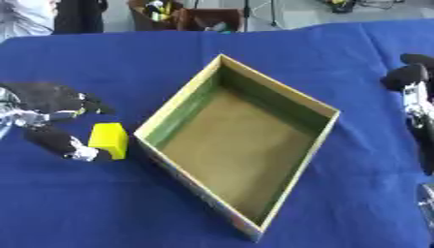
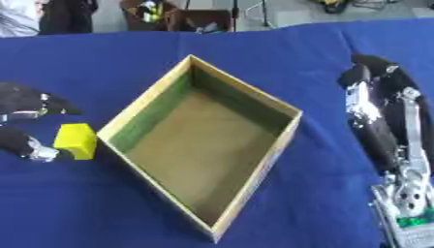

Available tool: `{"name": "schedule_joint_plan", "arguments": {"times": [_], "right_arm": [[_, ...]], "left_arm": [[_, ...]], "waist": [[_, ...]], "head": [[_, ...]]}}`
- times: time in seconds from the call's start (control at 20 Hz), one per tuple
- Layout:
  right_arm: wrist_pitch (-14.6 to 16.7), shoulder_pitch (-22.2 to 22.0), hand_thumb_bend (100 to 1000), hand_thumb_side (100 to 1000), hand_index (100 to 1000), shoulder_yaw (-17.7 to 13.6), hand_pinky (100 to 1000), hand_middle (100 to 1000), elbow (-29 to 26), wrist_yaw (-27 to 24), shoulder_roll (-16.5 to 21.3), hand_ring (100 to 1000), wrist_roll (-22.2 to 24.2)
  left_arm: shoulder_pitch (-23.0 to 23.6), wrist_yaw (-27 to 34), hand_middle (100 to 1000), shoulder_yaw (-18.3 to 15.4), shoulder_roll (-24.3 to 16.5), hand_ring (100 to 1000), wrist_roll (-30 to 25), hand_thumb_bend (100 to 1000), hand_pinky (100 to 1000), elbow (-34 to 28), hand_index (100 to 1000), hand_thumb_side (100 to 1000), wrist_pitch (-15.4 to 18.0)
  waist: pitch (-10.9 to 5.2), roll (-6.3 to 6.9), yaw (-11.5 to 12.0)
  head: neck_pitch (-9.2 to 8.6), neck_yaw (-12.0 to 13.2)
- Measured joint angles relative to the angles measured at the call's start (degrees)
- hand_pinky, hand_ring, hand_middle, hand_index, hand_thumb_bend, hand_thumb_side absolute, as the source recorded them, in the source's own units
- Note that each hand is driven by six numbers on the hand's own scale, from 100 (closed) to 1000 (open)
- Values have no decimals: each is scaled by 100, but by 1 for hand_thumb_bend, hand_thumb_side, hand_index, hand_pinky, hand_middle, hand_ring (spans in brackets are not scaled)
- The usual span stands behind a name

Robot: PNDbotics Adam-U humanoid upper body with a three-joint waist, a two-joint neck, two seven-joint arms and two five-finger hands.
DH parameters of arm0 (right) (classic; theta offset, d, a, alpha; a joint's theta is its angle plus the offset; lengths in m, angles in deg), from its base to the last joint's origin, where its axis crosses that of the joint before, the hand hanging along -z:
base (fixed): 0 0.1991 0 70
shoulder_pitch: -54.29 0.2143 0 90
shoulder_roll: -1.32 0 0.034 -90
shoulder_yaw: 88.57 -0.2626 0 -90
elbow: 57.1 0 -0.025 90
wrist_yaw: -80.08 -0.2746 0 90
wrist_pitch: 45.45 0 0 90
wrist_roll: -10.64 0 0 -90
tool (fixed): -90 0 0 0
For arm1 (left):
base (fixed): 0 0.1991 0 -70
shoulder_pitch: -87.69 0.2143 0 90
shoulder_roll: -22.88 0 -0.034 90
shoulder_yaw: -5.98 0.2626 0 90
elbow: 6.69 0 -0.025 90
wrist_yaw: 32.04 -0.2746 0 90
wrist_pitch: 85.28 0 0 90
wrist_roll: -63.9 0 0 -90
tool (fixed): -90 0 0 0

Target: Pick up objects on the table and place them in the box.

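Observation:
A yellow block [image 1: 108,139] lies on the blue cloth just left of the open cardboard box [image 1: 315,143], which has green inner walls and nothing inside. My left hand [image 1: 40,102] is beside the block on its left. Its fingers [image 1: 91,105] spread above the block without touching it, and its thumb [image 1: 61,143] reaches under, with the tip against the block's lower left edge. The hand is open around the block. My right hand [image 2: 375,104] is held up at the right of the box, fingers straight and pointing away, holding nothing.
The blue cloth [image 1: 101,203] covers the whole table. Beyond the far edge stand brown crates [image 1: 182,17] with mixed items. The box lies askew, one corner pointing to the far side.

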Motion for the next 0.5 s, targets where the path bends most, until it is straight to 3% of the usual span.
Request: {"name": "schedule_joint_plan", "arguments": {"times": [0.5], "right_arm": [[-11, 1, 100, 583, 749, 15, 699, 569, 0, 21, -10, 636, 11]], "left_arm": [[-29, -178, 767, -2, 181, 757, 185, 582, 638, 317, 1000, 1000, 185]], "waist": [[59, -3, -28]], "head": [[-7, 17]]}}
